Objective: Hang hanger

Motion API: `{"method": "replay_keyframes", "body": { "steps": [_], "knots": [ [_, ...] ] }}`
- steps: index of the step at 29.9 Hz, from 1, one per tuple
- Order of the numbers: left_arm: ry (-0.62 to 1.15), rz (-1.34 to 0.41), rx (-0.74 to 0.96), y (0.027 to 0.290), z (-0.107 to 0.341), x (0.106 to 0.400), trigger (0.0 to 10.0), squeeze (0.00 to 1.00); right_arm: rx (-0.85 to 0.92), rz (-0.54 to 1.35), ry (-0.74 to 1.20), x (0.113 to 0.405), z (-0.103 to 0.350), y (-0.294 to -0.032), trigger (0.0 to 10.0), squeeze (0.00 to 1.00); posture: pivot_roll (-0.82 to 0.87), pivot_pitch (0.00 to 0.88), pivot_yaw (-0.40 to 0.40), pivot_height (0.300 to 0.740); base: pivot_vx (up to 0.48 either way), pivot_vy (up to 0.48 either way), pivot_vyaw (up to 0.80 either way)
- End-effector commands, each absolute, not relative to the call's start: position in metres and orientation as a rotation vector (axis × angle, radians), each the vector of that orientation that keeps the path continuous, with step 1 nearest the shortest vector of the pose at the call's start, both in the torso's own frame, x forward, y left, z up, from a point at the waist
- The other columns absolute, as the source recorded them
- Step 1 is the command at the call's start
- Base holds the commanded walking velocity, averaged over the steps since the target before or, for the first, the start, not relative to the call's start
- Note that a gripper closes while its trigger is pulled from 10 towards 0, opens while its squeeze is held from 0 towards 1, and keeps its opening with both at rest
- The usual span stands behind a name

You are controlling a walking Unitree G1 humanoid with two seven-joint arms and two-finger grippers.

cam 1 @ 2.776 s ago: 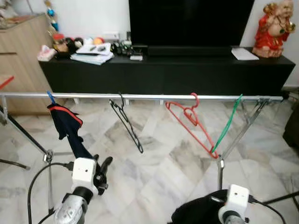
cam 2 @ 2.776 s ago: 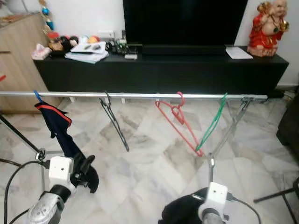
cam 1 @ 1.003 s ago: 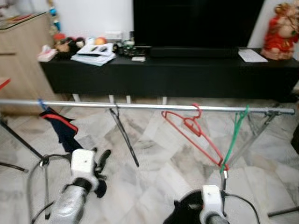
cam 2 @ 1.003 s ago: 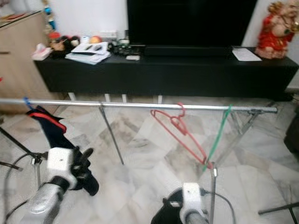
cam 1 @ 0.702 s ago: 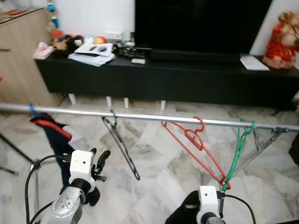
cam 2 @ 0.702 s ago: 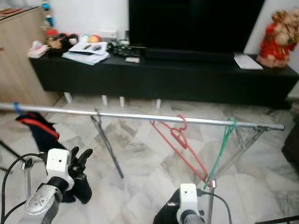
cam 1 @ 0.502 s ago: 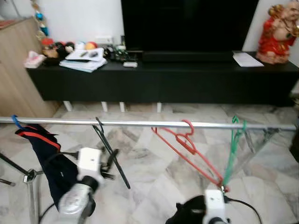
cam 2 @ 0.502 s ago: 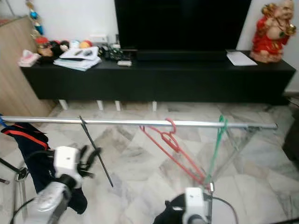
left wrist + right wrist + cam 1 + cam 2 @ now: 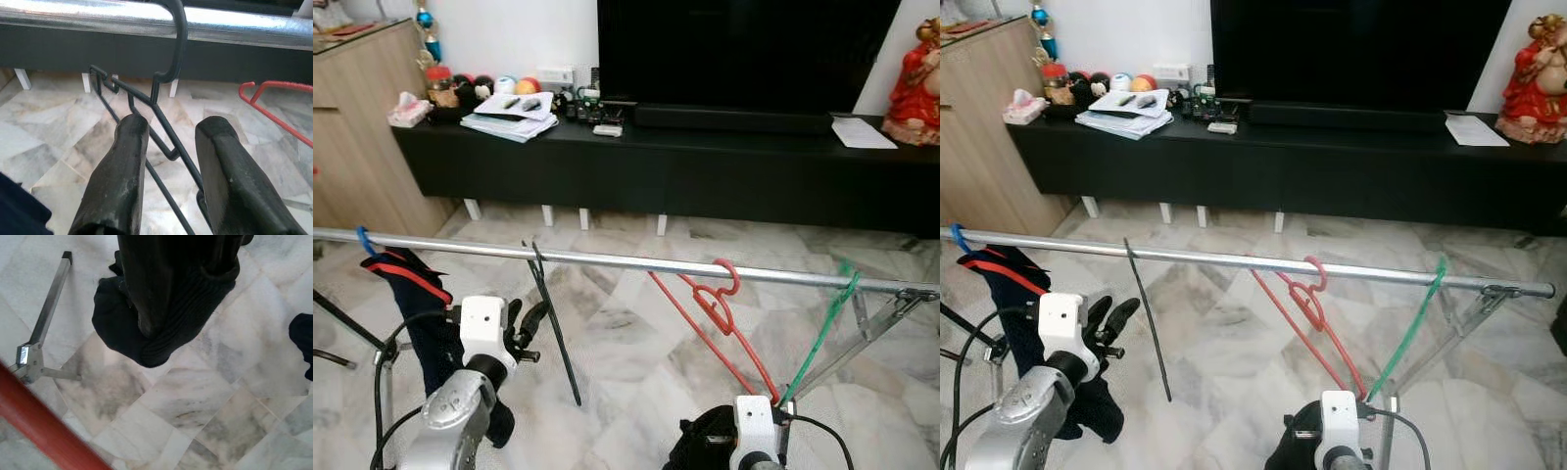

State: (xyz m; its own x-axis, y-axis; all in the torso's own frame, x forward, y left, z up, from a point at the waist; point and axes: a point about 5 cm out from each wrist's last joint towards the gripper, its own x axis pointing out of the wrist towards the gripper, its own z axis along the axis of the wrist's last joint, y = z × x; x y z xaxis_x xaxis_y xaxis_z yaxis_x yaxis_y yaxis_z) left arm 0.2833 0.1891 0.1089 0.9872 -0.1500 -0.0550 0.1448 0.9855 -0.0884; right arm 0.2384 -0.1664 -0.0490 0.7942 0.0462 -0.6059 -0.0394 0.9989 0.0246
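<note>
Two fingers of the left hand (image 9: 166, 161) now sit spread astride the black hanger (image 9: 161, 112), hooked over the rail (image 9: 98, 17) just ahead, ready to take it. Right hand (image 9: 1307, 436) holds dark cloth (image 9: 166, 308); its grip I cannot tell.

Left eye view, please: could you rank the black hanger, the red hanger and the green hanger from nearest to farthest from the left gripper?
From the left gripper:
1. Black hanger, on the rail right beside the fingertips.
2. Red hanger, mid-rail, further to the robot's right.
3. Green hanger, near the rail's right end, farthest.
</note>
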Motion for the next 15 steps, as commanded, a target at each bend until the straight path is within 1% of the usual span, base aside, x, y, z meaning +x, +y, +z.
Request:
{"method": "replay_keyframes", "body": {
  "steps": [1, 6, 7, 8, 9, 14, 15],
  "knots": [
    [0.061, -0.139, -0.097, 0.193, 0.115, 0.286, 10.0, 0.0, 0.013, 0.048, 0.636, 0.241, -0.047, -0.164, 10.0, 0.0, 0.07, 0.083, 0.036, 0.74, 0.0, 0.0, 0.0],
    [0.094, -0.123, -0.172, 0.2, 0.119, 0.298, 10.0, 0.0, 0.022, 0.042, 0.64, 0.238, -0.049, -0.161, 10.0, 0.0, 0.08, 0.096, 0.056, 0.74, 0.0, 0.0, 0.0],
    [0.108, -0.141, -0.171, 0.2, 0.119, 0.302, 10.0, 0.7, 0.023, 0.041, 0.642, 0.238, -0.049, -0.16, 10.0, 0.0, 0.07, 0.097, 0.059, 0.74, 0.0, 0.0, 0.0],
    [0.118, -0.154, -0.168, 0.199, 0.118, 0.304, 10.0, 0.7, 0.024, 0.04, 0.643, 0.237, -0.05, -0.16, 10.0, 0.0, 0.07, 0.097, 0.059, 0.74, 0.0, 0.0, 0.0],
    [0.125, -0.16, -0.153, 0.2, 0.118, 0.307, 10.0, 0.99, 0.024, 0.039, 0.644, 0.237, -0.05, -0.16, 10.0, 0.0, 0.07, 0.098, 0.063, 0.74, 0.0, 0.0, 0.0],
    [0.157, -0.203, -0.147, 0.198, 0.118, 0.323, 10.0, 1.0, 0.027, 0.032, 0.648, 0.236, -0.05, -0.161, 10.0, 0.0, 0.07, 0.101, 0.067, 0.74, 0.0, 0.0, 0.0],
    [0.169, -0.228, -0.124, 0.196, 0.12, 0.331, 10.0, 1.0, 0.026, 0.028, 0.651, 0.236, -0.051, -0.162, 10.0, 0.0, 0.07, 0.102, 0.072, 0.74, 0.0, 0.0, 0.0]
  ]
}}
